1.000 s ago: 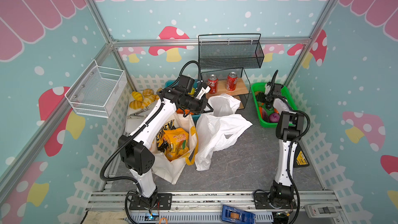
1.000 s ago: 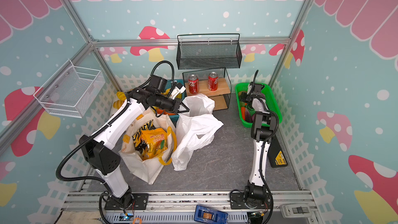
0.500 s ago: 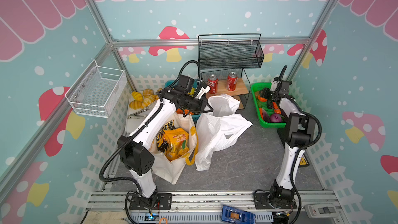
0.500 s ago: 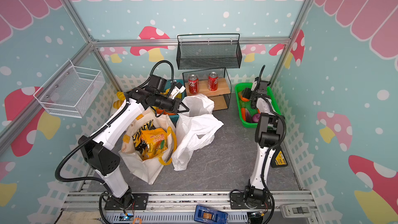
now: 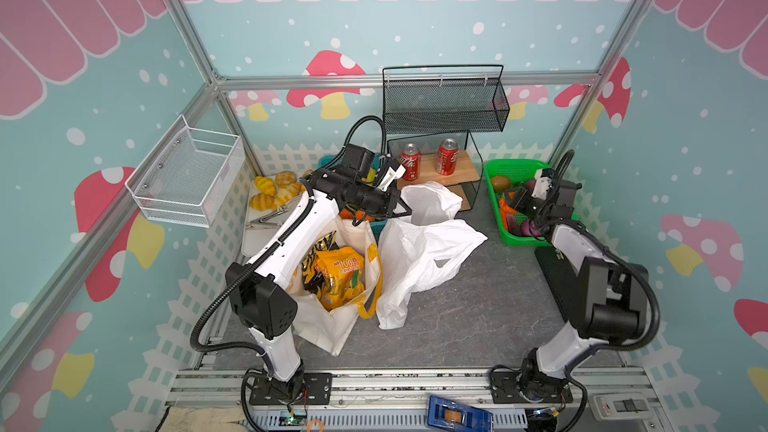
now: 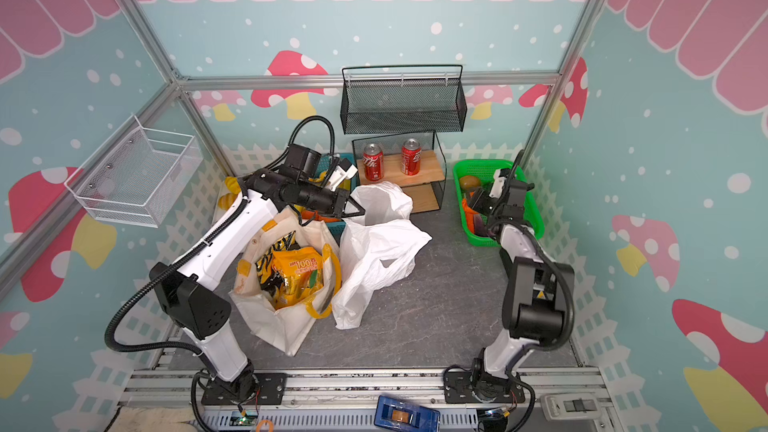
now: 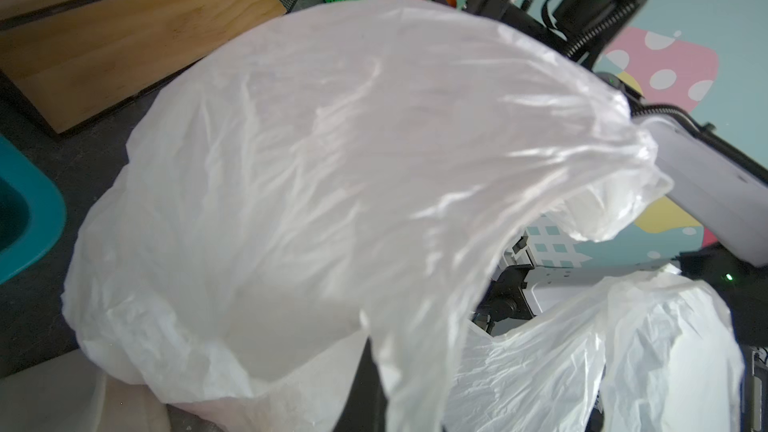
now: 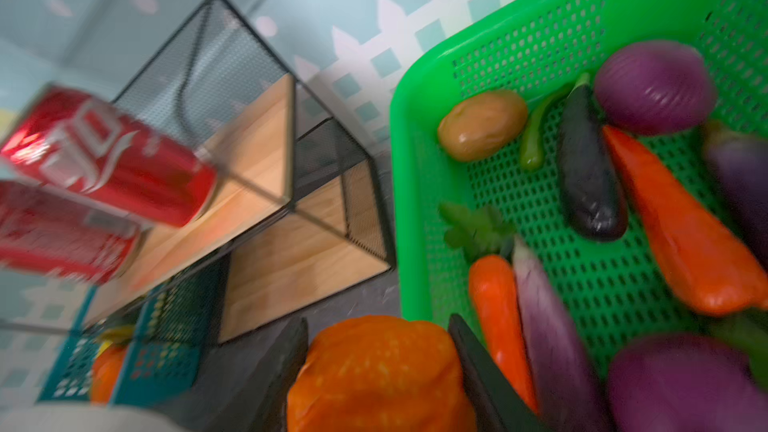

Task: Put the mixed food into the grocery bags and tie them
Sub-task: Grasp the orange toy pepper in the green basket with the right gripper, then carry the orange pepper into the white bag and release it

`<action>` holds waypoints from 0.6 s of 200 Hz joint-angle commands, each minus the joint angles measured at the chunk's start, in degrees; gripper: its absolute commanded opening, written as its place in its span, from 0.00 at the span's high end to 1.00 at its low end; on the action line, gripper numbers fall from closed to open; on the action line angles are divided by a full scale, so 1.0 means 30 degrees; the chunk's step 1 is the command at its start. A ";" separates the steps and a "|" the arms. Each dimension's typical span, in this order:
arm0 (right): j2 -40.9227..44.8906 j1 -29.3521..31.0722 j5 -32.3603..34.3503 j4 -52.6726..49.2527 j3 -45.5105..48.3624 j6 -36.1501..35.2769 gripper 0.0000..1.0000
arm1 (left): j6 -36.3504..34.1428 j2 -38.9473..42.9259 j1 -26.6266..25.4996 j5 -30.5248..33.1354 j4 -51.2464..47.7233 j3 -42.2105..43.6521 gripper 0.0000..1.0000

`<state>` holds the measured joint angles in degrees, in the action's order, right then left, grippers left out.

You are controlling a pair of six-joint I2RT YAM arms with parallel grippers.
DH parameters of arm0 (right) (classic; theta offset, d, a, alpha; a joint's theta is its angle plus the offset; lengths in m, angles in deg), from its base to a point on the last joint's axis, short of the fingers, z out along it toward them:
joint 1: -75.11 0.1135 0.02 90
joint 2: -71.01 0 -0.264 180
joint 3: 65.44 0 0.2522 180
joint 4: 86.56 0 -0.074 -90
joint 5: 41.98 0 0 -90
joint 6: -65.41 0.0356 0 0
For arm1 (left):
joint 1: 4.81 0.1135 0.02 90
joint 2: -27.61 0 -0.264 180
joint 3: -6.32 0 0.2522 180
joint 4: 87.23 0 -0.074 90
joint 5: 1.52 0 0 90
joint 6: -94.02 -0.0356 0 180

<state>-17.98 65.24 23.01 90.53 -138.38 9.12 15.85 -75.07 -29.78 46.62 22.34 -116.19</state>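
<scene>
Plastic first: white carrier bag (image 5: 424, 251) slumps mid-frame in both top views, w/ left gripper (image 5: 402, 213) pinched tight on its rim, lifting the mouth open toward the rack (image 5: 446, 168). Canvas tote (image 5: 332, 326) just left of it holds both snack packets, orange-yellow (image 5: 338, 272) & black-and-yellow (image 5: 309, 261).

Right gripper (image 8: 378, 326) is at the green basket (image 8: 409, 184), right of frame in the top views. Its wrist view shows a lumpy orange veg (image 8: 378, 380) between the fingers, both pressed on its sides, so clamped on it (pic is blurry, grip depth unclear). Carrot (image 8: 498, 313) & eggplant (image 8: 586, 168) lie in the basket.

Risks, as I judge: veg is rounded & looks slick, so it could squirt out on the carry across. Bag film is thin & floppy, so the mouth may sag or fold shut if the left pinch slips. Then the drop lands on the floor (image 5: 478, 305) or outside the bag. Both arms would converge at the bag, so a bump is poss.
</scene>
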 commanded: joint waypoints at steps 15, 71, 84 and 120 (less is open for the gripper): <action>0.6605 0.2559 -0.1301 0.1015 0.4397 0.0560 0.51 | 0.0039 0.0299 0.0090 -0.0383 0.0343 0.0157 1.00; 1.2395 0.6161 -0.5555 -0.0339 0.7995 -0.0979 0.51 | 0.0215 0.0268 0.0046 -0.0480 0.0518 0.0260 1.00; 1.2317 0.7420 -0.5943 0.1001 0.8426 -0.0673 0.52 | 0.0215 0.0266 0.0005 -0.0534 0.0540 0.0253 1.00; 0.9485 1.0491 -0.4639 0.3946 0.8039 -0.0700 0.52 | 0.0098 0.0308 -0.0366 -0.0940 0.0636 0.0322 1.00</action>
<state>15.40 92.67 8.32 94.58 -113.07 7.33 16.68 -75.07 -30.08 46.01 23.19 -115.91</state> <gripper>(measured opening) 0.495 0.047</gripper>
